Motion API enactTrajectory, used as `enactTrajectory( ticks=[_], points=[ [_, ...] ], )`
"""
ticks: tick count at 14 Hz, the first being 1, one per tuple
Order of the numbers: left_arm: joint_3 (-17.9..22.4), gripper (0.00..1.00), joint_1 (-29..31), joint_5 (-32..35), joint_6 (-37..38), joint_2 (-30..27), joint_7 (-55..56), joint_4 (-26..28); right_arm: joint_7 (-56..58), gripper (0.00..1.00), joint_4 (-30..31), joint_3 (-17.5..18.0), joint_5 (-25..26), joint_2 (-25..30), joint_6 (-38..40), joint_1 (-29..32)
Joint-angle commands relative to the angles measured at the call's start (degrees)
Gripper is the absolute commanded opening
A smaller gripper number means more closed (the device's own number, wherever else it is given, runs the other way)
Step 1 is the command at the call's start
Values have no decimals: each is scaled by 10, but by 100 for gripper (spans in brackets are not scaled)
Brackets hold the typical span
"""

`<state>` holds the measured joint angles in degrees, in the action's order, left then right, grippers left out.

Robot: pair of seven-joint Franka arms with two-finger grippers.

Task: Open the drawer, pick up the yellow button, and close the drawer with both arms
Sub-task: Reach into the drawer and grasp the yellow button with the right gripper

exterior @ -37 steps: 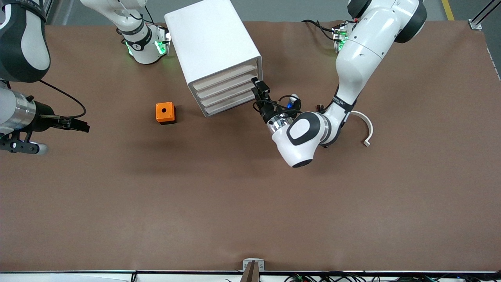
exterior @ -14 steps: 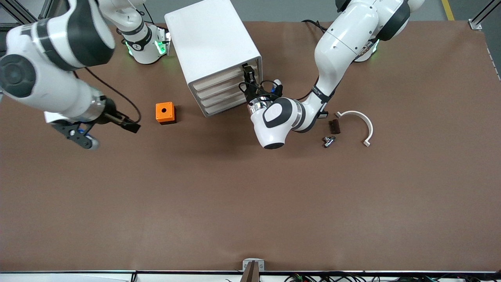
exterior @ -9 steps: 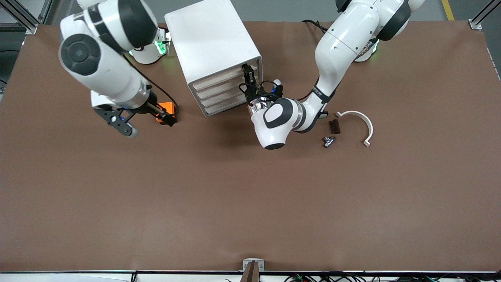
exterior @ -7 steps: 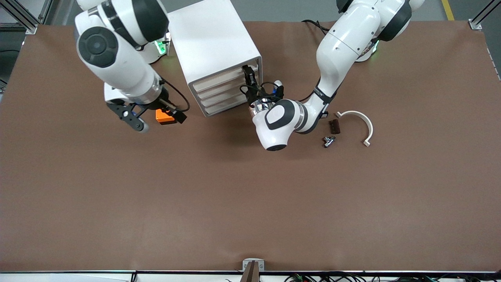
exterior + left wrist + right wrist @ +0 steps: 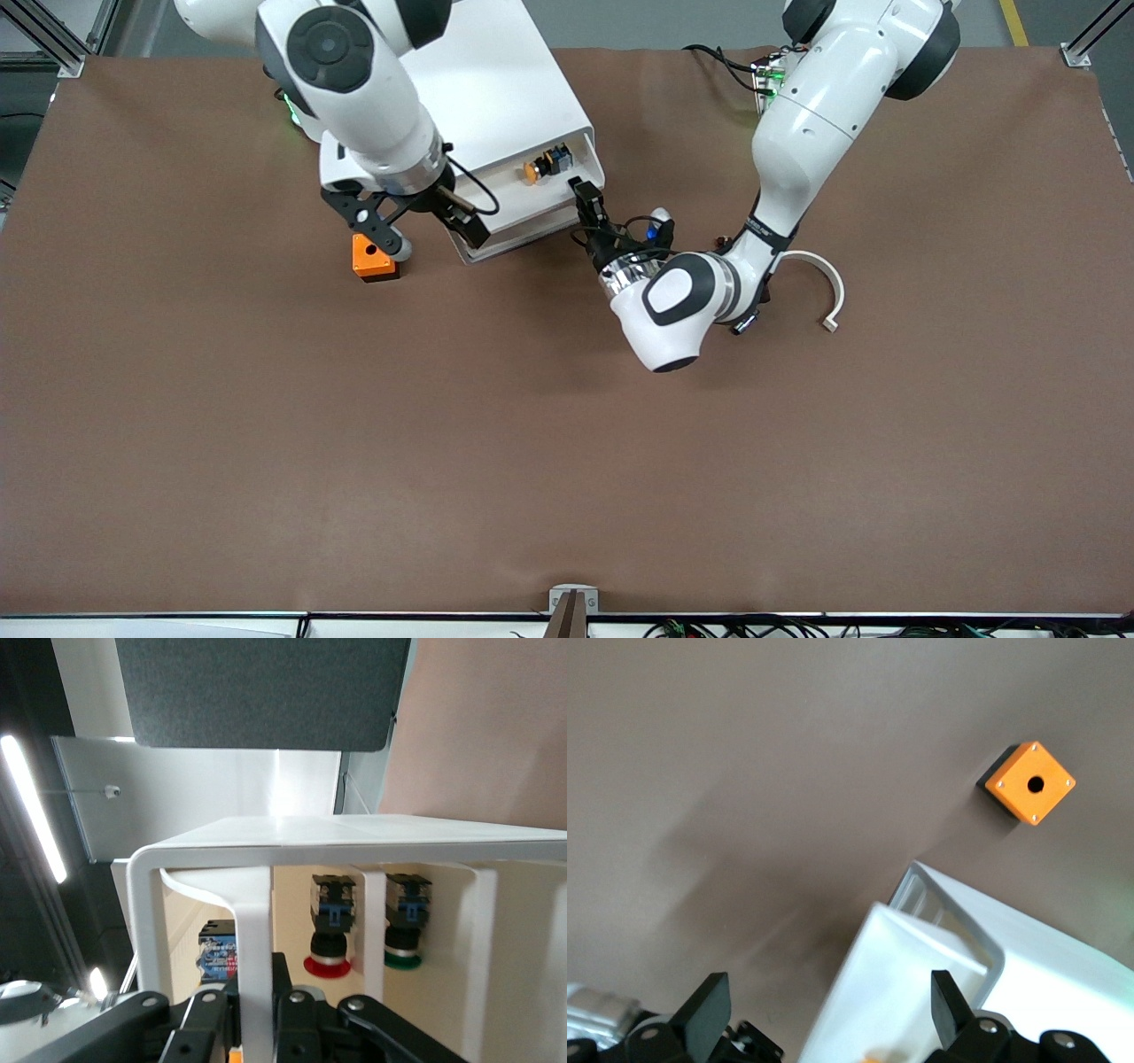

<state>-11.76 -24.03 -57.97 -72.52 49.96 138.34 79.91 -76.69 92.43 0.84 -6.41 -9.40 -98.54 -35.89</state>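
Observation:
The top drawer (image 5: 509,193) of the white cabinet (image 5: 478,89) stands pulled out. The button (image 5: 542,165) lies in it, with an orange cap and a black-and-blue body. Its body also shows in the left wrist view (image 5: 217,950). My left gripper (image 5: 586,200) is shut on the drawer's front edge (image 5: 255,930) at the end toward the left arm. My right gripper (image 5: 465,221) is open and empty, above the drawer's corner (image 5: 921,983) toward the right arm's end.
An orange cube with a hole (image 5: 372,257) sits beside the cabinet toward the right arm's end and shows in the right wrist view (image 5: 1030,782). A white curved piece (image 5: 830,285) lies by the left arm. A red-capped (image 5: 328,964) and a green-capped part (image 5: 403,957) lie in the lower drawers.
My left gripper has pulled the top drawer out, and the button now shows. My right arm has swung in from its end of the table, past the orange cube, to the drawer.

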Motion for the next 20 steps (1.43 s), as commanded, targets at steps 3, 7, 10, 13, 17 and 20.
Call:
enactTrajectory(
  ticks=[3, 7, 10, 13, 17, 20],
  points=[
    [2, 12, 46, -16, 0, 8, 5, -8, -70, 100, 19, -7, 22, -5, -34, -55],
    [2, 13, 69, -17, 0, 8, 4, -9, -136, 100, 67, -7, 22, -8, -109, -95],
    [2, 15, 76, -16, 0, 8, 4, -9, -173, 100, 68, -7, 22, -30, -136, -116],
    [1, 36, 77, -17, -1, 8, -9, -12, -205, 100, 62, -7, 22, -51, -158, -134],
    [1, 100, 78, -43, -1, 9, -85, -28, -222, 100, 58, -7, 22, -60, -162, -147],
    [2, 100, 81, -43, -2, 15, -145, -55, -253, 99, 56, -7, 22, -74, -168, -163]
  ],
)
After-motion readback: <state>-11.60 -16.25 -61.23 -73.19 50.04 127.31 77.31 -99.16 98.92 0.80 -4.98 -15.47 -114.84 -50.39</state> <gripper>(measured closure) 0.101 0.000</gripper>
